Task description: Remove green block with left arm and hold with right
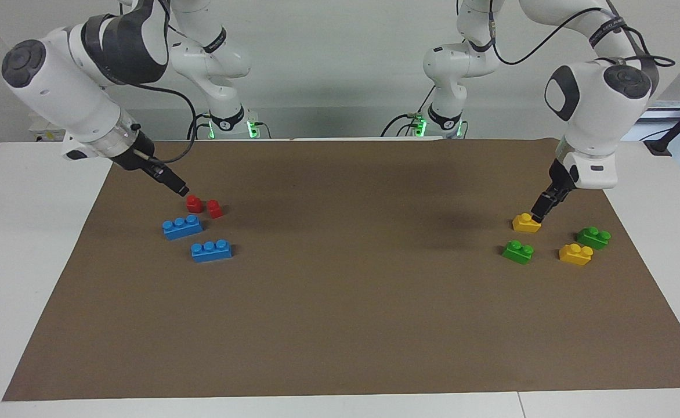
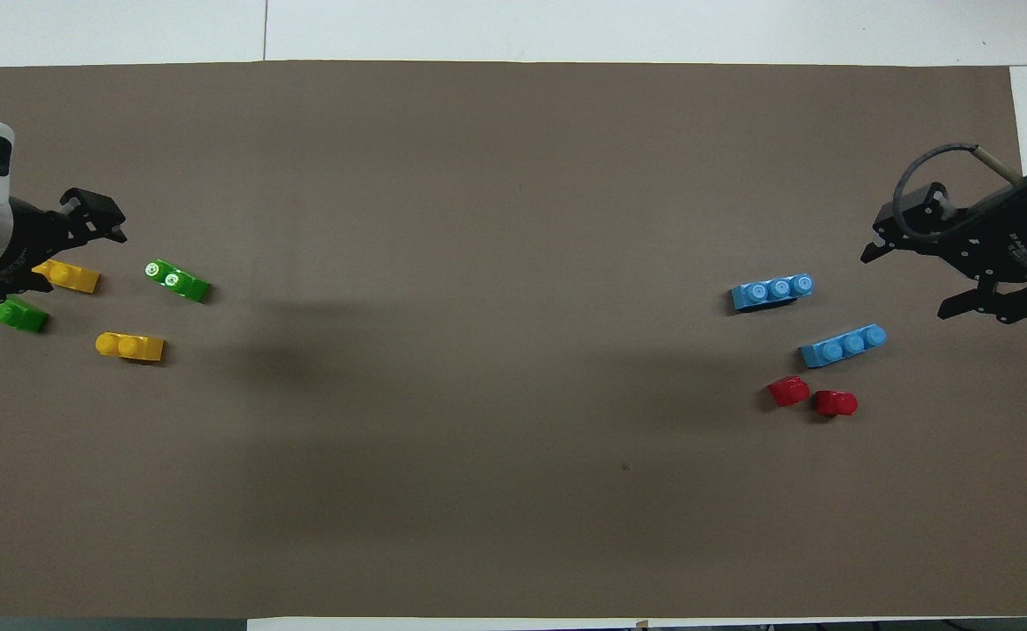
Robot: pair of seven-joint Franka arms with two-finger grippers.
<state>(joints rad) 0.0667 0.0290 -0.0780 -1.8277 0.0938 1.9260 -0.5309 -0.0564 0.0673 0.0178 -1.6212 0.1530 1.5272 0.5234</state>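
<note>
Nearby, yellow bricks beside green block

The left claw hangs high at the left arm's end of the brown mat, its tip well above a yellow brick. Near that claw sit a green brick, a second yellow brick and another green brick. The right claw points down from high above the mat, at the end with two small red bricks and two blue bricks.
</note>
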